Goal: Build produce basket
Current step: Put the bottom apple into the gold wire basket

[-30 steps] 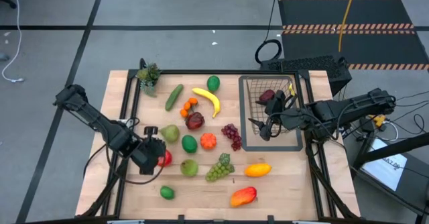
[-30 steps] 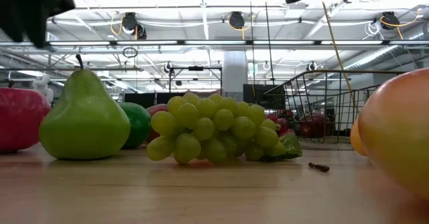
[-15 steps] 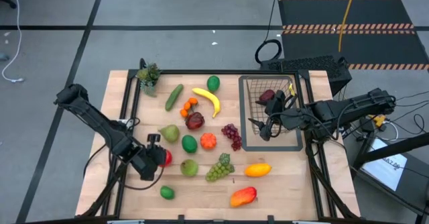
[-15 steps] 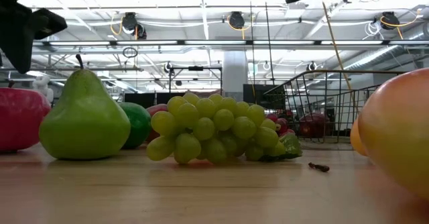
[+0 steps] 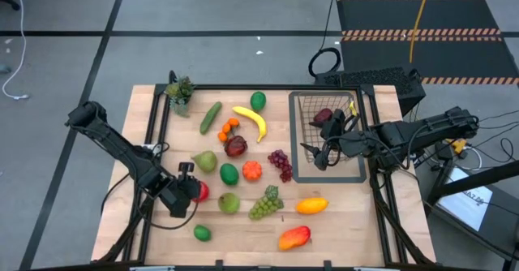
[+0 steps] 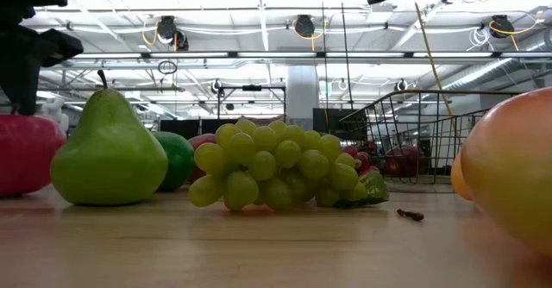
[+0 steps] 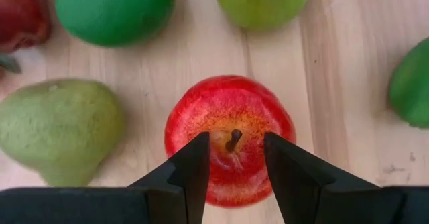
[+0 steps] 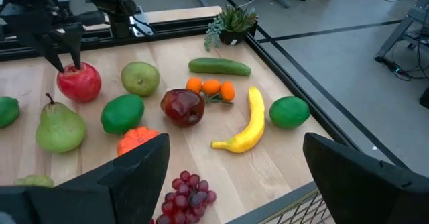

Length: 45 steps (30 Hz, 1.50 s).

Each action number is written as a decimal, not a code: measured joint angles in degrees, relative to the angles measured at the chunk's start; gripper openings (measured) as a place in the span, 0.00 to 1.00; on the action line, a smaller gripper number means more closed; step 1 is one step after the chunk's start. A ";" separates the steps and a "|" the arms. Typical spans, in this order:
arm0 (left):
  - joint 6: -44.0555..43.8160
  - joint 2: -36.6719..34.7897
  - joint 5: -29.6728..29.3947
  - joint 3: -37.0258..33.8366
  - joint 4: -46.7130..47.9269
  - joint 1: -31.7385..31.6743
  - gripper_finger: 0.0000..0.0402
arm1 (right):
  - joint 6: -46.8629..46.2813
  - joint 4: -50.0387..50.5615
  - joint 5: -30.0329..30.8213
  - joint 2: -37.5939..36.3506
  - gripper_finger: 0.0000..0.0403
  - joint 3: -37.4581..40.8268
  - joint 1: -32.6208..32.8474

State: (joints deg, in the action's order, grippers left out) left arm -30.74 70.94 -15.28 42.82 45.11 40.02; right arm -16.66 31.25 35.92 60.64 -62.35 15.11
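Over the last second my left jaws point(image 7: 231, 158) have slid a little nearer and settled right over the red apple point(image 7: 230, 138), while my right jaws point(image 5: 327, 141) have held where they were above the basket point(image 5: 306, 107) at the right of the bench point(image 5: 349, 218).

On the left, the apple sits on bare wood at the near left, with a pale green pear point(image 7: 57, 127) just beside it and a lime point(image 7: 114, 11) farther off. My left jaws are part open and straddle the stem from above, one finger each side; I cannot tell that they touch the skin, and nothing is gripped yet.

I judge this apple to be a light, hollow, stiff toy with a glossy, rounded skin. That means it should not crush, but it may squirt out of a grip set too high on the curve. The stem is too thin to hold by. I would go lower, so the fingers close across the widest part of the body, and squeeze gently.

My right jaws are wide open and empty. A dark red fruit point(image 5: 323, 115) already lies in the basket.
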 joint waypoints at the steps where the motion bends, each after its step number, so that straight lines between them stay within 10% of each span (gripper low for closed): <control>1: 0.38 -0.01 -0.15 -0.29 -0.85 -0.01 0.36 | 0.00 0.00 0.00 0.00 0.83 0.00 0.00; 19: 0.52 -0.09 -1.08 -1.04 -1.92 -0.19 0.08 | 0.00 0.02 0.00 0.00 0.83 0.00 0.00; 45: -2.38 -0.11 -6.46 -1.04 -1.72 -0.25 0.30 | -0.18 0.02 -0.15 0.00 0.83 0.00 0.00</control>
State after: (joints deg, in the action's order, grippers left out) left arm -33.12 70.83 -21.74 41.78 43.39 39.77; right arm -16.84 31.27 35.77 60.64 -62.35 15.11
